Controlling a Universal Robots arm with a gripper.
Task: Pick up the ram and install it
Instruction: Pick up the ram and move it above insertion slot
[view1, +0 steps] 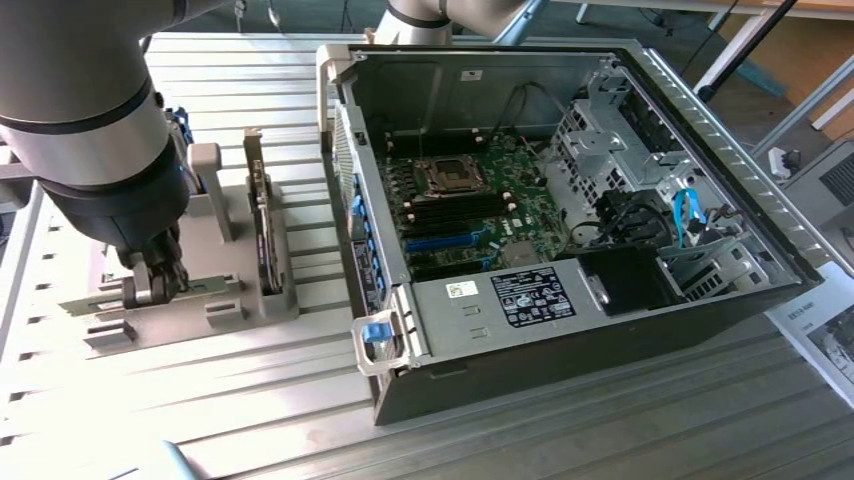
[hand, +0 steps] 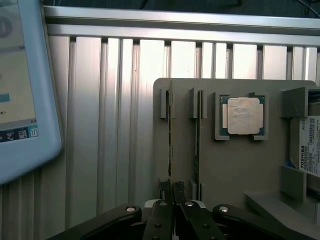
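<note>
My gripper (hand: 172, 194), jaws set narrow, pinches the middle of the ram (hand: 171, 130), which stands on edge in the outermost slot of a grey holder (hand: 235, 165). One slot over stands a second stick (hand: 198, 135); past it lie a silver processor (hand: 243, 116) and a hard drive (hand: 309, 145) labelled TOSHIBA. The holder rests on a ribbed aluminium table (hand: 100, 130); bare slats run beside my gripper up to a tablet (hand: 27, 100). The open computer case (view1: 454, 320) sits well apart, toward the exterior view's right.
</note>
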